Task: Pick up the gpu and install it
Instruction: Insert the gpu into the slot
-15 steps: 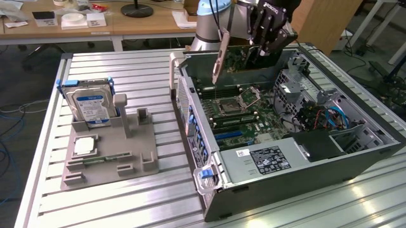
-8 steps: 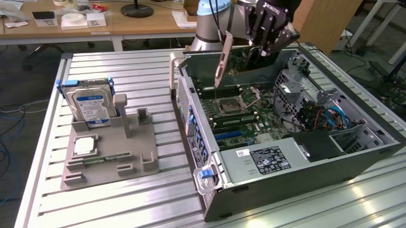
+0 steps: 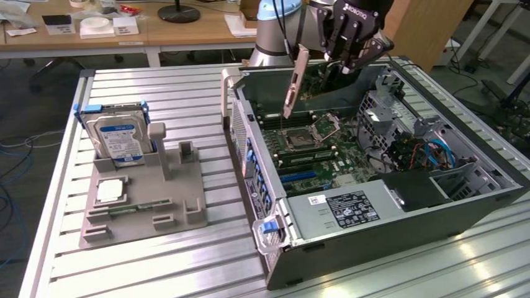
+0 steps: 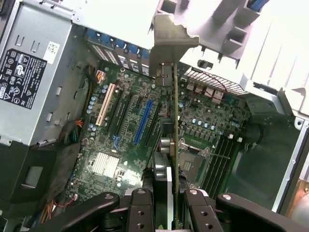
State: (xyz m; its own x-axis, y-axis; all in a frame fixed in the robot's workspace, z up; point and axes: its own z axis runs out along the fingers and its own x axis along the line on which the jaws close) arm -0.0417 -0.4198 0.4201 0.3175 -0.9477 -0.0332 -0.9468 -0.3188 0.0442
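Observation:
The gpu (image 3: 317, 76) is a dark green card with a silvery bracket (image 3: 293, 82) at one end. It hangs upright above the open computer case (image 3: 377, 245). My gripper (image 3: 341, 61) is shut on the card's upper edge. In the wrist view the gpu (image 4: 175, 140) appears edge-on between my fingers (image 4: 140, 209), with its bracket (image 4: 166, 43) at the far end. It hovers over the motherboard (image 4: 120, 140), near the blue slot (image 4: 144, 123) and apart from it.
The case lies on its side on a slatted metal table (image 3: 166, 261). A power supply (image 3: 348, 208) and a drive cage (image 3: 414, 155) stand inside it. On the exterior view's left, a grey fixture (image 3: 145, 198) holds a hard drive (image 3: 120, 139).

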